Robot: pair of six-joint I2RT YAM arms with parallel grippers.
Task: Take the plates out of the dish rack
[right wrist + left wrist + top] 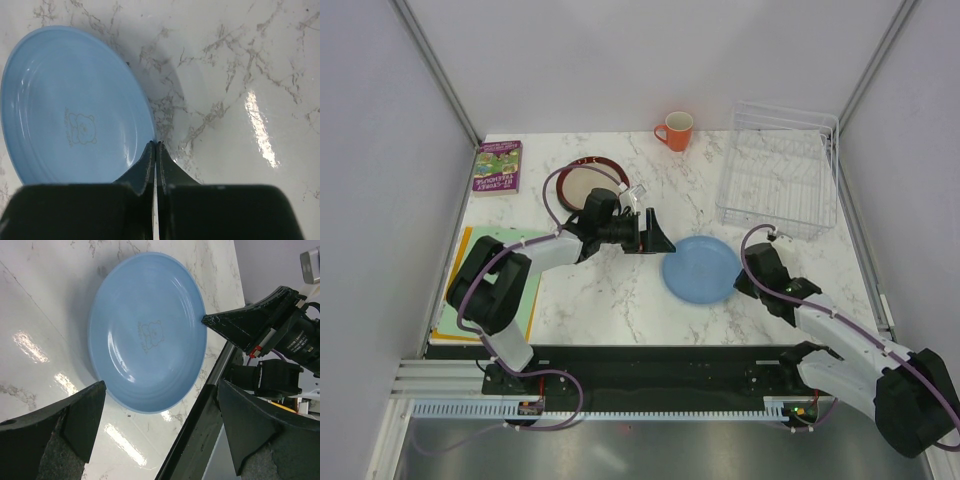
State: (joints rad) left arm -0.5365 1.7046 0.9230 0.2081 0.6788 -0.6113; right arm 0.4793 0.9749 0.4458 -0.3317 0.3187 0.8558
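The light blue plate (700, 268) is held by its rim just above the marble table in front of the dish rack (780, 170), which is a white wire basket at the back right with no plates showing in it. A cream plate with a dark red-brown rim (582, 178) lies at the back left, partly hidden by my left arm. My left gripper (663, 242) is open and empty just left of the blue plate (147, 330). My right gripper (156, 145) is shut, its tips at the blue plate's right rim (75, 110).
An orange mug (675, 130) stands at the back, left of the rack. A purple book (498, 166) lies at the back left corner. Green and yellow mats (465, 285) lie at the left edge. Grey walls enclose the table.
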